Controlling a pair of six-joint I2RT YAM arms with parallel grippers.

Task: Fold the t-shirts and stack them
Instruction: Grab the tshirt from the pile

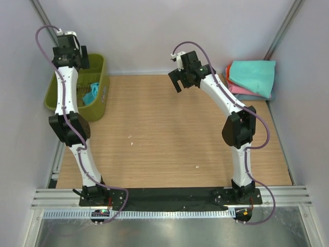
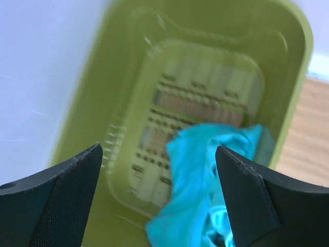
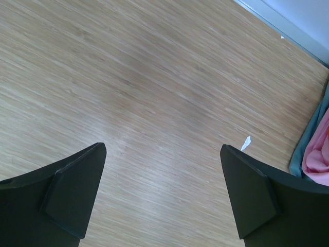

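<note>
- Both claws are being held wide open and empty: left gripper [image 2: 158, 152] over the basket [image 2: 92, 113], right gripper [image 3: 162, 148] over the table [image 3: 154, 62].
- One turquoise t-shirt [image 2: 205, 175] is being left crumpled in the basket.
- It is being judged soft and light; a raised fold is being favoured for pinching.

Basket [image 1: 100, 105]: olive-green, slotted floor.
Turquoise shirt [image 2: 198, 180]: bright and plain.
Mint-teal shirt [image 1: 253, 76], pink shirt [image 1: 237, 88], grey-blue shirt [image 1: 259, 97]: all plain.
Table [image 1: 164, 134]: light tan wood grain with a few white specks.
Left arm [image 1: 67, 92], right arm [image 1: 218, 92]: white links, black joints.
Cables [image 1: 36, 38]: purple.
Left gripper [image 2: 158, 148], right gripper [image 3: 163, 146]: black.
</note>
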